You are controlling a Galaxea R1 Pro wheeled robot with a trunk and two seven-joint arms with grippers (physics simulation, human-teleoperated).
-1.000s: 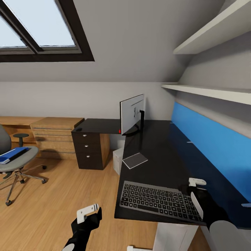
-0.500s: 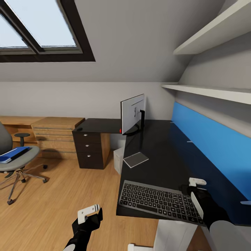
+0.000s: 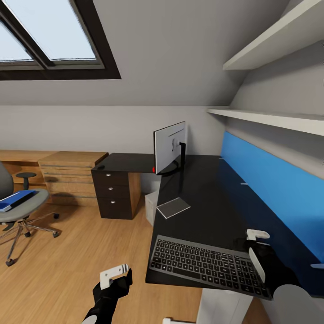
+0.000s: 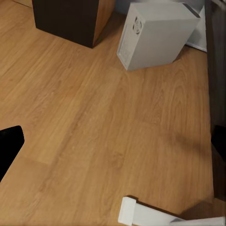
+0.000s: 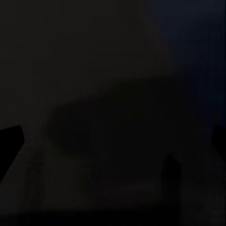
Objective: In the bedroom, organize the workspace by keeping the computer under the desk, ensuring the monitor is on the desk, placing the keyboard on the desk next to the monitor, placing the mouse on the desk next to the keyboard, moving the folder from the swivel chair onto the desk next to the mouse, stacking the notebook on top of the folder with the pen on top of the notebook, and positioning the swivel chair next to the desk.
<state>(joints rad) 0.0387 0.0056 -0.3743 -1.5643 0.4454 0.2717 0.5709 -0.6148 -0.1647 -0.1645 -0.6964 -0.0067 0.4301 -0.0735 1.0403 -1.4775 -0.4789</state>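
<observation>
The keyboard lies on the black desk close to its near edge. My right gripper hovers open just off the keyboard's right end; the right wrist view is dark desk top between the open right gripper. Farther back lies the notebook, with the monitor standing at the desk's corner. The computer stands on the floor under the desk. At far left, the swivel chair carries the blue folder. My left gripper is open and empty above the floor.
A dark drawer unit supports the desk's left wing, with light oak drawers beyond it. A blue back panel and shelves line the right wall. The desk's white leg stands near me. Wood floor lies between chair and desk.
The whole view has swayed slightly, so the camera moved. My right gripper sits a touch farther right beside the keyboard. Nothing was taken hold of or let go.
</observation>
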